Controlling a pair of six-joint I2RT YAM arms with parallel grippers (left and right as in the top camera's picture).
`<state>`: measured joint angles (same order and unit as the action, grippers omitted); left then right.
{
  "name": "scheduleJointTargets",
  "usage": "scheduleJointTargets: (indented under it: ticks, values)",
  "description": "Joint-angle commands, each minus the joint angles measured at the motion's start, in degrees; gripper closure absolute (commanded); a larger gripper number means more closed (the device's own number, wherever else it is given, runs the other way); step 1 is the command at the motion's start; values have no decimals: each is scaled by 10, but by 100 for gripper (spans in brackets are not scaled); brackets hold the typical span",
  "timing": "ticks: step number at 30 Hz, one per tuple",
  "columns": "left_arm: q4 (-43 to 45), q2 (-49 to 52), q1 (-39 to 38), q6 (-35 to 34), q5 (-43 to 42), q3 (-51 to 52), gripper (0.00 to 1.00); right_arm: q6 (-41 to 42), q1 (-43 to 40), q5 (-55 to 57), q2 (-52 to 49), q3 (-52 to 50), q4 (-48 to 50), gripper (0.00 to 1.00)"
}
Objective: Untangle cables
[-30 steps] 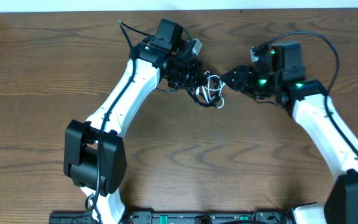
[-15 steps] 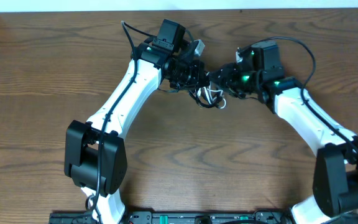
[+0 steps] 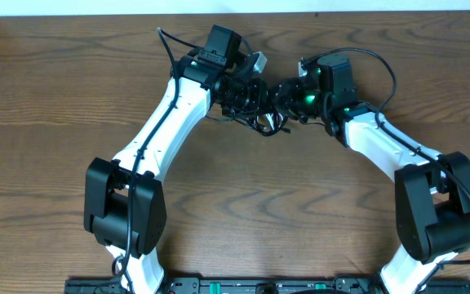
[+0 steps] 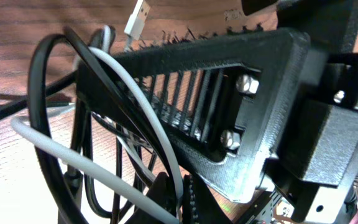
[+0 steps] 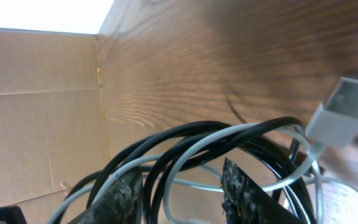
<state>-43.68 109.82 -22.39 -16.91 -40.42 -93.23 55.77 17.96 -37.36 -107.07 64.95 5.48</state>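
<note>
Cables (image 3: 269, 124): one black; one white

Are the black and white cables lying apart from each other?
No, in the right wrist view the black cable and white cable loop through each other in one bundle.

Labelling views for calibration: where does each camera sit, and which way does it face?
Overhead: above the table, facing straight down; left arm and right arm meet at the cables.
Left wrist: facing along its own ribbed finger into the loops.
Right wrist: facing between its fingertips across the wood toward a cardboard wall.
Both wrist views share the black cable and white cable.
</note>
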Motion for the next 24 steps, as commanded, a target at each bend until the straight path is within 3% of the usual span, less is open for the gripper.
scheduleJointTargets:
  ticks: [1,5,11,15,19,24]
  values:
    - [0,-20,-3,-9,-29,-4,93,5,18,-17,-20,2,16,65]
    - [0,-20,-3,-9,-42,-4,93,4,25,-17,-35,2,13,77]
    - [-8,-20,-3,-9,-42,-4,93,0,28,-20,-47,1,11,82]
    - [-26,-20,2,-9,-42,-4,92,-38,26,-20,-47,1,2,86]
    - [-49,-20,17,-7,-42,-4,93,-85,22,-16,-47,1,-44,99]
    - [-83,-20,33,31,-41,-4,93,-141,6,-16,-47,1,-75,99]
